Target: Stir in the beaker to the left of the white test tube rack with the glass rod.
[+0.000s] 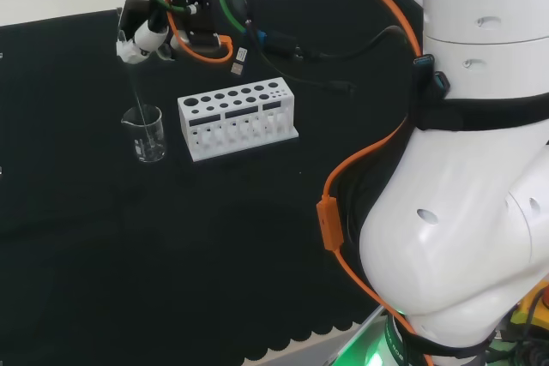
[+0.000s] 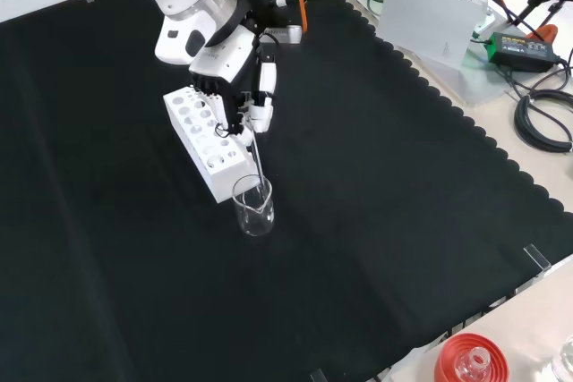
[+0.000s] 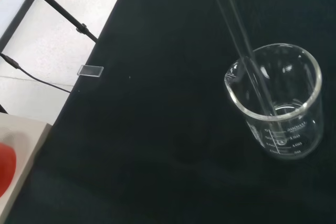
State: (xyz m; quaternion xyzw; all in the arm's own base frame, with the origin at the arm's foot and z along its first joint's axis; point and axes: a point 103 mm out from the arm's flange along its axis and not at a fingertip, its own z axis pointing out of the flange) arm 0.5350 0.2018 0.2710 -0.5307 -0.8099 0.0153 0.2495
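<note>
rod point(image 3: 247, 56) tip is already down inside the beaker point(image 3: 278, 103), so you're in the stir step itself, not the approach. hand point(image 2: 235, 87) is clenched on the rod's upper end, fingers pinching it, and hangs above the beaker in the front view. beaker stands on the black surface point(image 1: 103, 280) just left of the white test tube rack point(image 1: 238, 117) in the head view; in the front view it sits at the rack's near end, close beside it. wrist view shows the rod crossing the rim near the spout and slanting to the bottom on that side. can't tell whether there's liquid in it; the glass looks clear.

next move, my read: small circles from the wrist, keep the tip low and off the wall. watch the rim contact, since the beaker looks light and could slide or tip toward the rack if the rod drags it.
</note>
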